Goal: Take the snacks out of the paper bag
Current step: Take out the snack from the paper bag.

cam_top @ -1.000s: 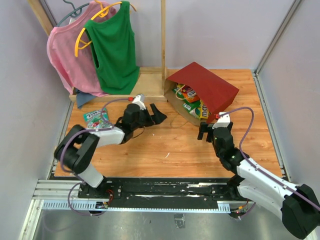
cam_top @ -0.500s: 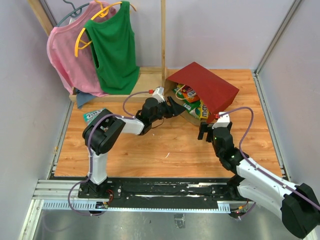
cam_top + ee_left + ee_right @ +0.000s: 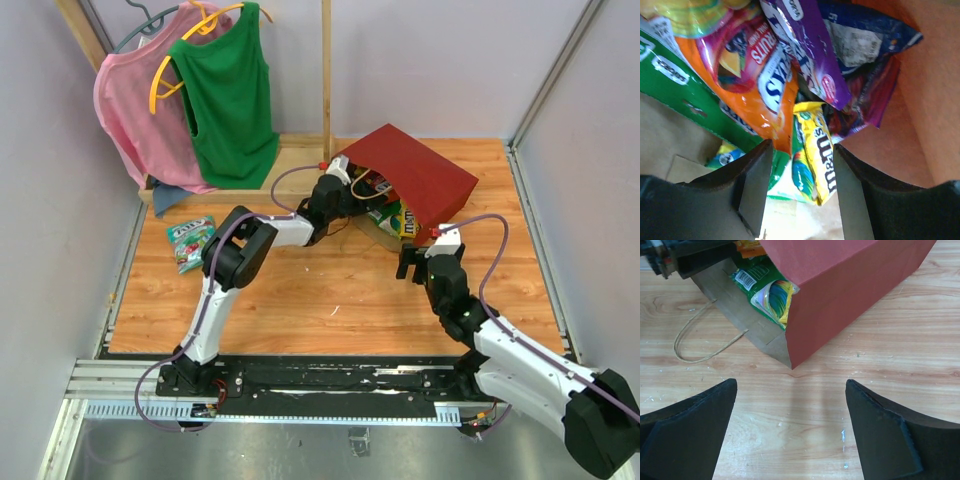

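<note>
The red paper bag [image 3: 420, 175] lies on its side, mouth toward the left, with snacks [image 3: 385, 212] spilling at its opening. My left gripper [image 3: 352, 190] reaches into that mouth. In the left wrist view its fingers stand apart on either side of a yellow M&M's packet [image 3: 820, 150], with a gap on the left side. Above it lie an orange Skittles packet [image 3: 760, 85], a purple packet [image 3: 810, 55], a blue bag [image 3: 865, 35] and a green packet [image 3: 680, 85]. My right gripper [image 3: 412, 262] hangs open over bare wood in front of the bag's near corner [image 3: 850, 285].
One green packet [image 3: 190, 240] lies on the table at the left. A clothes rack with pink and green tops [image 3: 215, 90] and a wooden post [image 3: 326, 90] stands at the back left. The bag's loop handle [image 3: 690, 340] trails on the wood.
My left arm swung right from beside the green packet on the table into the bag's mouth, and its jaws narrowed. The right arm stayed put.
</note>
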